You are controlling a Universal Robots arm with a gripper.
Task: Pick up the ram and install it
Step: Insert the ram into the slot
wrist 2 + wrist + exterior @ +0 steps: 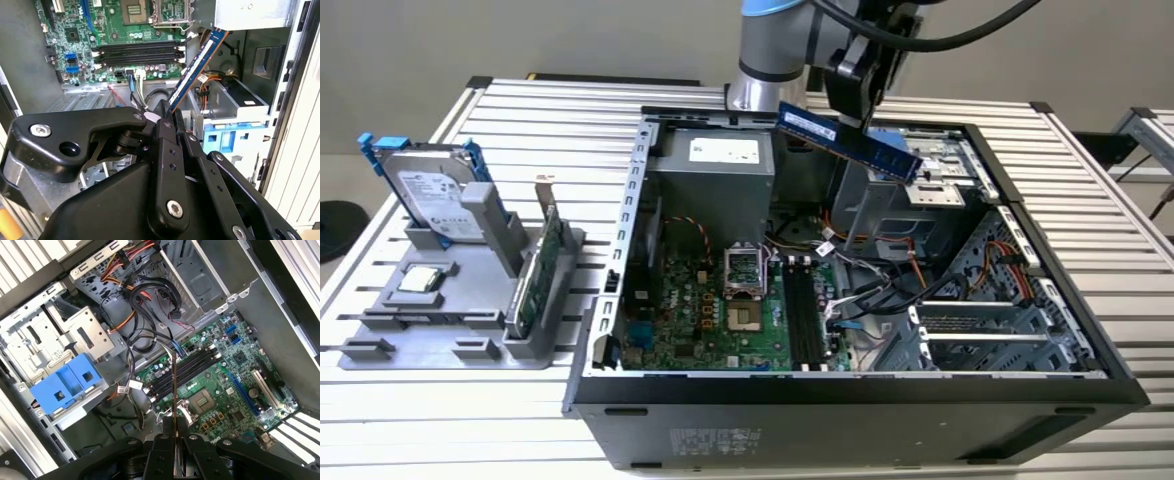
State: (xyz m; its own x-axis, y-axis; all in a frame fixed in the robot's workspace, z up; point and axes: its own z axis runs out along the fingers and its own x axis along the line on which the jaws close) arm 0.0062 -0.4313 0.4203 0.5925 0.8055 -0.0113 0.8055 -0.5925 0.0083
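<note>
Claw: we see the gripper (168,114) (175,434) (859,112) as matte black plastic, its jointed links held with silver screws. Its two fingers are clamped together on the middle of the ram.
Task thing: the ram (198,64) (849,140) is a long, thin blue board with a row of black chips and a pale sticker. It hangs in the air over the open case, tilted and touching nothing but the fingers. In the first wrist view we look along its edge (175,390), a fine line.
Slots: the memory slots (135,52) (182,370) (801,315) are long black parallel channels on the board, and we see no stick seated in them.
Board: the motherboard (115,30) (220,385) (707,310) is glossy green and studded with small parts. It carries a square metal-framed processor socket (740,290).
Container: the computer case (854,385) is black outside and bare grey sheet metal inside, and it lies open. It holds the board, loose black, red and orange cables (145,295), a blue plastic bracket (70,382) (235,137), and a grey power supply (714,165) with a white label.
Table: a slatted aluminium table (1107,260) bears the case.
Holder: on the exterior view's left, a grey plastic holder (454,345) carries a silver hard drive (434,190) with blue rails, a green card (540,265) standing on edge, and a small square chip (424,280).
</note>
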